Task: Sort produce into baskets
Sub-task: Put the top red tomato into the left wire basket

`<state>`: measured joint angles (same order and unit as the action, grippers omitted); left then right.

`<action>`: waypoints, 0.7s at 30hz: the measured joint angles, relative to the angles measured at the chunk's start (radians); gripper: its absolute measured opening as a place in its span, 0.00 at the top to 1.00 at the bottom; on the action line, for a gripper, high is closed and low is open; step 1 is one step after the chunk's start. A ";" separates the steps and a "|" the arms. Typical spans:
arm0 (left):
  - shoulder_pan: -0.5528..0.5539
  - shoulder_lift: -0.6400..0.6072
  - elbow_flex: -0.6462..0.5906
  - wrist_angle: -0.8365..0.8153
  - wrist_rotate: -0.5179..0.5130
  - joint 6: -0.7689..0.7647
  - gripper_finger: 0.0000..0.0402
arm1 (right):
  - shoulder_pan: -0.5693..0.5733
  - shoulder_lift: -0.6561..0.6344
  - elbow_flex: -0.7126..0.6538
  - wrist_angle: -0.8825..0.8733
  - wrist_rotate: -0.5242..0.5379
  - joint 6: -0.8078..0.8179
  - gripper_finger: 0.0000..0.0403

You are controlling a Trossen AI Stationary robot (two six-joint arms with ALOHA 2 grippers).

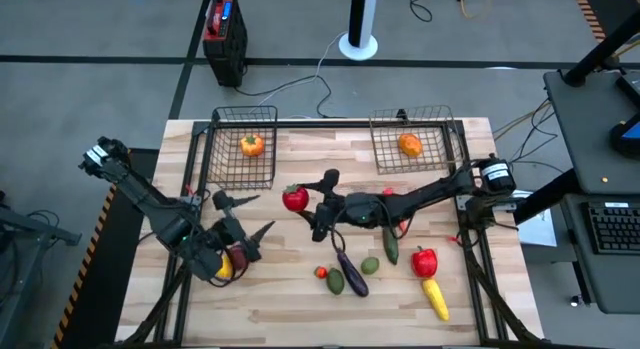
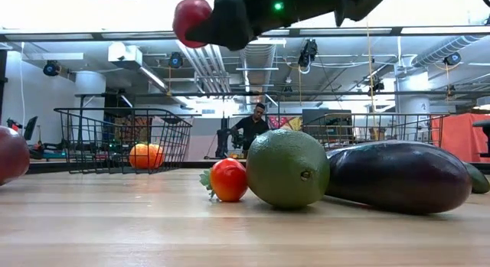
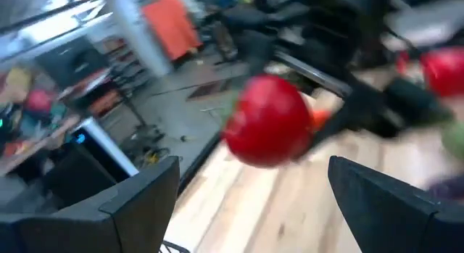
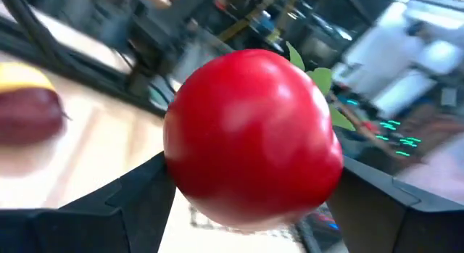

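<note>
My right gripper (image 1: 303, 200) reaches in from the table's right, shut on a red apple (image 1: 295, 198) high over the table's middle; the low view shows the apple (image 2: 191, 18) well above the wood. My left gripper (image 1: 250, 216) hangs open left of the apple, pointing at it, with nothing between its fingers (image 3: 138, 202). The two wire baskets stand at the far edge: the left basket (image 1: 232, 117) holds an orange-yellow piece (image 1: 251, 144), the right basket (image 1: 440, 117) holds an orange (image 1: 410, 144). My right gripper pinches the red apple by two opposite sides (image 4: 181, 173) between its two fingers (image 4: 123, 198). The fingers lie about level and come from the table's right. The apple is lifted clear of the table, its green leaf (image 4: 313, 75) on the side away from the gripper.
Loose produce lies near the front middle: an eggplant (image 1: 352, 274), a lime (image 1: 370, 265), a small tomato (image 1: 322, 273), a cucumber (image 1: 390, 244), a red pepper (image 1: 425, 261), a yellow corn (image 1: 436, 297). A lemon and a red fruit (image 1: 224, 267) lie under my left arm.
</note>
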<state>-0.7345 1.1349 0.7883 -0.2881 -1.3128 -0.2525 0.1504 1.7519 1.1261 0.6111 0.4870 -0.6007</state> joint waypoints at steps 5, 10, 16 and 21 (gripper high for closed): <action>0.006 -0.039 -0.007 0.009 0.078 -0.235 0.17 | 0.062 0.000 -0.001 0.009 0.208 -0.181 0.24; 0.044 -0.054 -0.055 0.240 0.329 -0.135 0.17 | 0.125 0.000 0.004 0.033 0.337 -0.315 0.24; 0.139 -0.060 -0.214 0.772 0.644 0.108 0.17 | 0.207 0.001 0.001 0.083 0.461 -0.439 0.24; 0.239 -0.059 -0.369 1.099 0.807 0.081 0.17 | 0.268 -0.001 0.004 0.133 0.496 -0.553 0.24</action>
<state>-0.4953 1.0756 0.4191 0.8111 -0.5062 -0.1713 0.4186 1.7508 1.1302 0.7437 0.9833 -1.1541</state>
